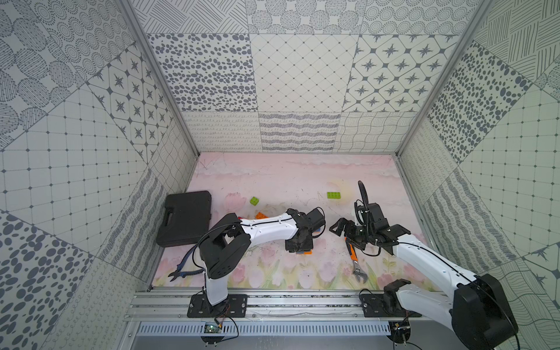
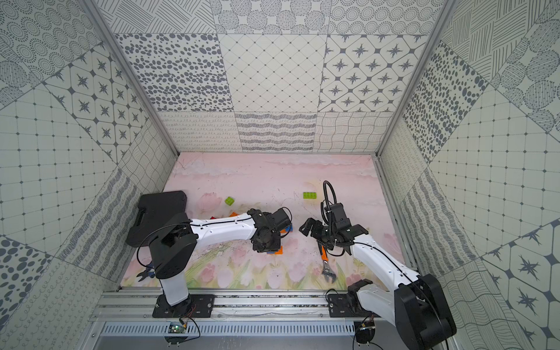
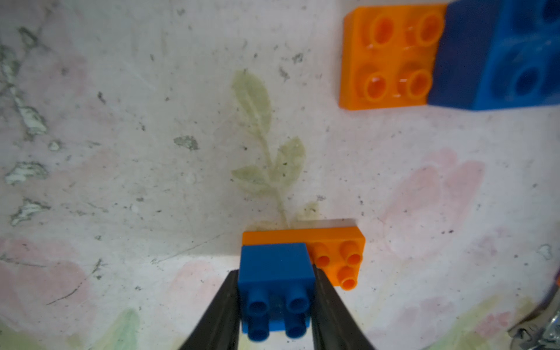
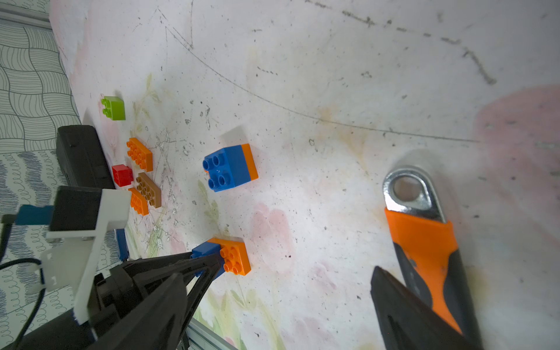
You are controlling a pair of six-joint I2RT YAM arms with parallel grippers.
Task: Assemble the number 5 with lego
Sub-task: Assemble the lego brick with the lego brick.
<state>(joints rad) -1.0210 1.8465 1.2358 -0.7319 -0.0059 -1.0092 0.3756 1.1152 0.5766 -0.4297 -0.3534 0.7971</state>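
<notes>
Two green bricks (image 1: 254,200) lie far from the arms in a top view. By the left wrist view, the left gripper (image 3: 275,306) is clamped on a blue brick (image 3: 274,272), probably pressing it onto the orange plate (image 3: 336,251). By the right wrist view, the right gripper (image 4: 424,321) hangs wide open, empty, over the wrench (image 4: 424,236).

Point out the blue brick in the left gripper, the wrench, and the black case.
blue brick (image 3: 274,274): left wrist view, its smooth side face.
wrench (image 4: 421,239): right wrist view, its orange handle.
black case (image 1: 185,218): a top view, middle of its lid.
</notes>
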